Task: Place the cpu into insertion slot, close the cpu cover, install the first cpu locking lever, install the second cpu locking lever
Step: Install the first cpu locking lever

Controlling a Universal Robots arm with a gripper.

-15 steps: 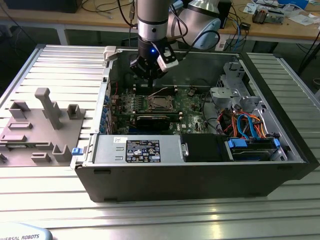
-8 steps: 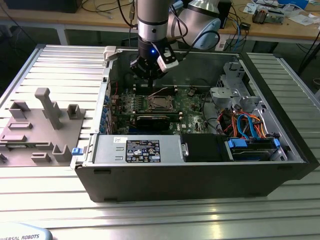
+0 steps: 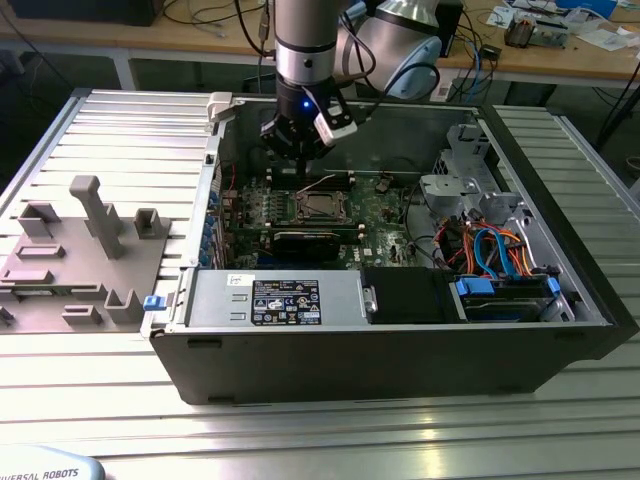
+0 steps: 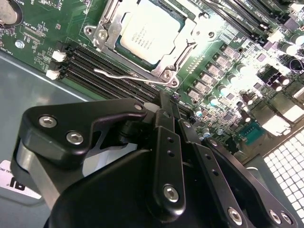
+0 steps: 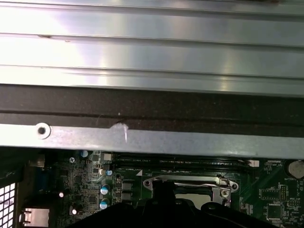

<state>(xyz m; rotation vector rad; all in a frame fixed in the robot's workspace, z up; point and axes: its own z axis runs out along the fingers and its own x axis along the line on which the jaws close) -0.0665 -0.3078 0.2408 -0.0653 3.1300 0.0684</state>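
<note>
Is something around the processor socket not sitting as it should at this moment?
Yes. In the second wrist view the cpu lies in the insertion slot with the cpu cover down around it, but one thin wire lever sticks out over the memory slots, apparently not latched. Nothing looks damaged. The tool hangs just beside it.

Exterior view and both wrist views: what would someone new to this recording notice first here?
The open computer case on the ribbed metal table, with the arm reaching down into it over the green circuit board. In the second wrist view, the cpu sits in the insertion slot with the cpu cover framing it, and a thin wire lever lies along its edge.
</note>
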